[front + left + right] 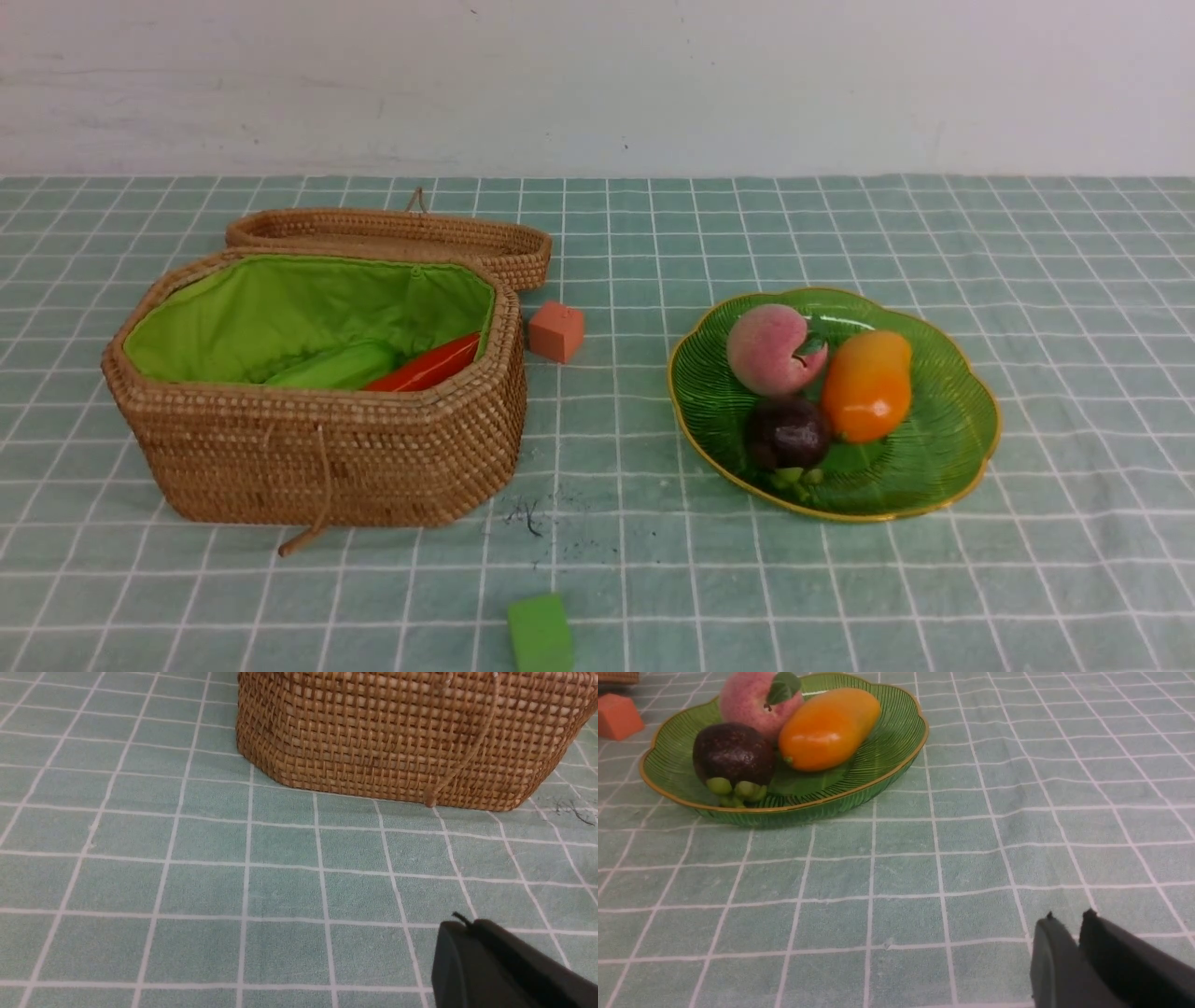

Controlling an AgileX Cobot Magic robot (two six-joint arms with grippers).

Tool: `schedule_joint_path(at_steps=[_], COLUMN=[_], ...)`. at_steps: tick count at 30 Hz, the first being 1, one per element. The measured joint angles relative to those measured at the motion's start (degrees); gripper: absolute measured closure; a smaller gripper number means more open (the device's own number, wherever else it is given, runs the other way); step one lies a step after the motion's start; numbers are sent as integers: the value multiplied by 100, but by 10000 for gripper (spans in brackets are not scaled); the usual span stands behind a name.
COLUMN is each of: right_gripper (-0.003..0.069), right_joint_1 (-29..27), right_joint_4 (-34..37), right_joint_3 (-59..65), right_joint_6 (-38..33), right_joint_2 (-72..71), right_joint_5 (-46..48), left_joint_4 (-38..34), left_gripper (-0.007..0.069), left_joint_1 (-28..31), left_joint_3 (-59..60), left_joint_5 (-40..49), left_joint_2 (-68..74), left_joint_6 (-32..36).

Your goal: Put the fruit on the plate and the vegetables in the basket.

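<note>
Seemingly sorting is finished: both grippers, left (467, 933) clenched and right part open, sit empty, plate (878, 779) and basket (373, 742) ahead.

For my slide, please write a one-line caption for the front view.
Peach, mango and mangosteen on the green plate; red pepper and gourd in the open basket.

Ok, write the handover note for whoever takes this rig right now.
Left hand: shut, empty, low over the cloth near the basket.
Right hand: part open, empty, near the plate.
Plate holds the peach, mango and mangosteen.
In the basket, the red pepper and green gourd show; the eggplant is not visible, so check inside.
Otherwise sorting looks done.
</note>
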Motion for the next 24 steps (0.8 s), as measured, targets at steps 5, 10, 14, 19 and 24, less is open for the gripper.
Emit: schedule_joint_path(at_steps=[5,10,14,19,24], right_gripper=[561,556,552,550,550], right_joint_1=[0,0,0,0,0], right_joint_4=[0,0,0,0,0], right_joint_3=[0,0,0,0,0], right_joint_6=[0,0,0,0,0], right_joint_2=[0,0,0,0,0], right_joint_5=[0,0,-6,-6,-6], left_joint_4=[0,0,0,0,0], left_gripper=[638,638,638,638,636], left_joint_1=[0,0,0,0,0], left_joint_3=[0,0,0,0,0], left_joint_5=[0,0,0,0,0], left_joint_2=[0,0,0,0,0], left_joint_6=[0,0,0,0,0])
